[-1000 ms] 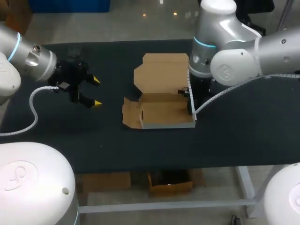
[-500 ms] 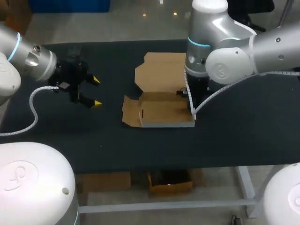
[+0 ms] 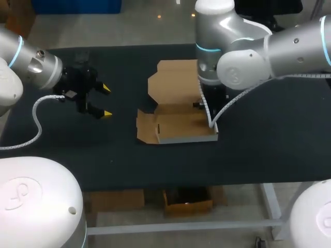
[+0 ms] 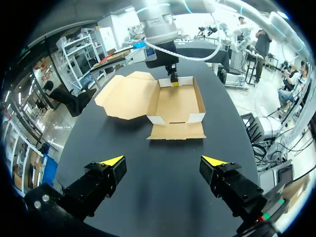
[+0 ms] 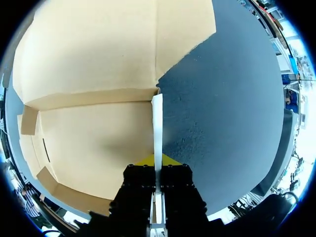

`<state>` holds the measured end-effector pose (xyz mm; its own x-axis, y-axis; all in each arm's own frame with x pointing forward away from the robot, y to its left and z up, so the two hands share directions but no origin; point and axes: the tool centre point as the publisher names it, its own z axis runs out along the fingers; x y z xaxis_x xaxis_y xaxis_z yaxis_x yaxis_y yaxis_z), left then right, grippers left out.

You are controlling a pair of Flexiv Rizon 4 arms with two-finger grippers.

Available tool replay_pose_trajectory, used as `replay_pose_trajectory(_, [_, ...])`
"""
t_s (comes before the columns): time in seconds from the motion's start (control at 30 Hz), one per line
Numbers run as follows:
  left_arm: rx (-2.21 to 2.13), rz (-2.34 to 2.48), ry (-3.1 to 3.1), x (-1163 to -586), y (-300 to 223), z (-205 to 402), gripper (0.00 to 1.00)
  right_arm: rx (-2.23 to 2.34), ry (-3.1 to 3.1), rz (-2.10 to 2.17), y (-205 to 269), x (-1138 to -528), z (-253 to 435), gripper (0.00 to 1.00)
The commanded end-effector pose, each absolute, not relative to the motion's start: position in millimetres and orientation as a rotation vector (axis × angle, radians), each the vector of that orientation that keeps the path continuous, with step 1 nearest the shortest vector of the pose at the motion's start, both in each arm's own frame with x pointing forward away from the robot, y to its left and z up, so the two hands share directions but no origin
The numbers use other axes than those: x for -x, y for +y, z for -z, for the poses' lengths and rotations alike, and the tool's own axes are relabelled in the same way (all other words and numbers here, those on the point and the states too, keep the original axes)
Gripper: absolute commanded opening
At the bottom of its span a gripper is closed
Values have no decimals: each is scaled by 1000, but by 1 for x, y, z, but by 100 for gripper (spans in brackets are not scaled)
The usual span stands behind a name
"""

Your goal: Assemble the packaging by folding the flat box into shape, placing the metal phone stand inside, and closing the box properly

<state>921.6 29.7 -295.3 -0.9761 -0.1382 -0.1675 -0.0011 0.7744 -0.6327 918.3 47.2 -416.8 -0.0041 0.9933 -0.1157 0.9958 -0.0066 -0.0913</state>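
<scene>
**Right end effector pinches box wall; left one waits open**

The right end effector (image 5: 157,160) is closed on a thin, upright side wall (image 5: 157,116) of a brown cardboard box (image 3: 181,126). One yellow-tipped finger is inside the tray and the other outside, so the wall is clamped between them. Seen from that end effector, the shallow tray floor runs off to one side of the gripped wall and bare black bench (image 3: 258,150) to the other. Ahead of it, past the wall's far end, the wide lid (image 3: 173,82) lies flat and open, hinged to the tray's rear edge. The right arm comes down over this corner from the far side of the bench and covers part of the box in the overhead view.

The left end effector (image 4: 163,160) hangs with its two fingers spread wide and nothing between them, well apart from the box. From there the tray sits straight ahead. A loose flap (image 4: 176,131) lies folded out flat on the bench towards that end effector, and the right end effector grips at the tray's far wall.
</scene>
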Motion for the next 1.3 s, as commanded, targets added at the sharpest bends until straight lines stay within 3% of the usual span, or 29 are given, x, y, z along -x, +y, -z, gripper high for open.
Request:
replay_pose_trajectory(0.03, [109, 983, 2766, -922, 30, 295, 100, -2182, 2168, 312, 54, -922, 416, 0])
replay_pose_trajectory(1.3, [109, 983, 2766, -922, 30, 295, 100, -2199, 2245, 108, 56, -907, 416, 0])
